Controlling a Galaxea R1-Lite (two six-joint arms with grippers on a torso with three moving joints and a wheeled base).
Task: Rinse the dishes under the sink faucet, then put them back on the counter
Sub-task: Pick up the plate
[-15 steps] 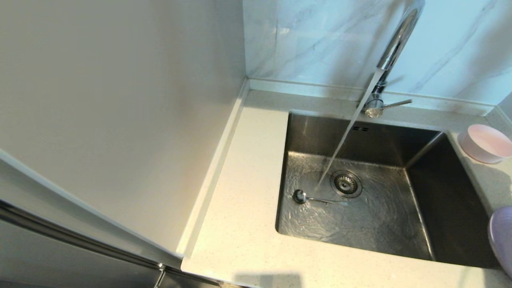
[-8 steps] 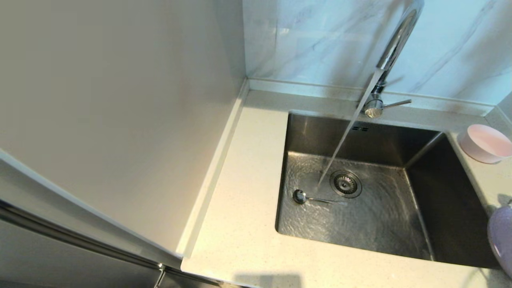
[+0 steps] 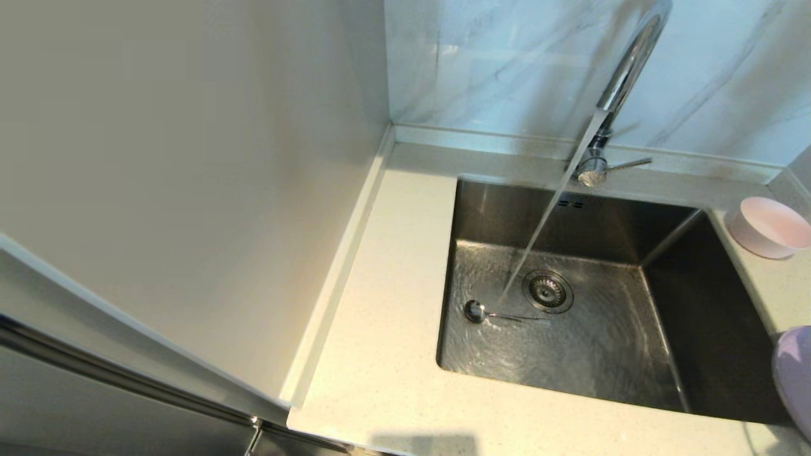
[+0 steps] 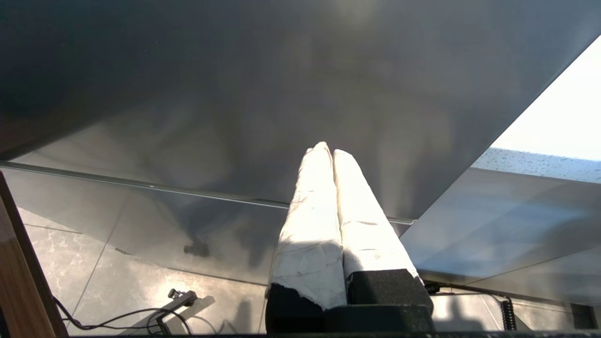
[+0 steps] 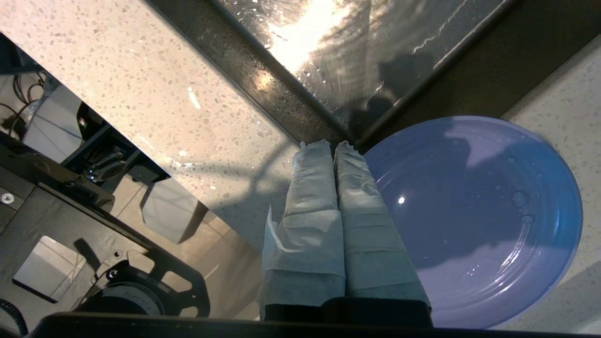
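**Water running, spoon in the basin, plate and bowl on the surface**

In the head view the faucet (image 3: 624,69) rises at 1 o'clock and pours a slanting stream into the sink (image 3: 716,329), landing just beside the drain strainer (image 3: 548,291). The spoon (image 3: 488,313) lies flat on the wet sink floor at about 9 o'clock from the strainer, its handle pointing toward it. The pink bowl (image 3: 770,227) sits upright on the surface (image 3: 380,354) at 3 o'clock, past the sink's right rim. The lilac plate (image 3: 795,377) lies on the surface at 4 o'clock, cut off by the frame edge.

The right tool (image 5: 334,146) hangs above the sink's near corner with its 2 padded fingers pressed together, holding nothing; the plate (image 5: 474,220) lies flat just beside them, with water drops on it.

The left tool (image 4: 327,150) is parked low beside a cabinet front, fingers together and empty.
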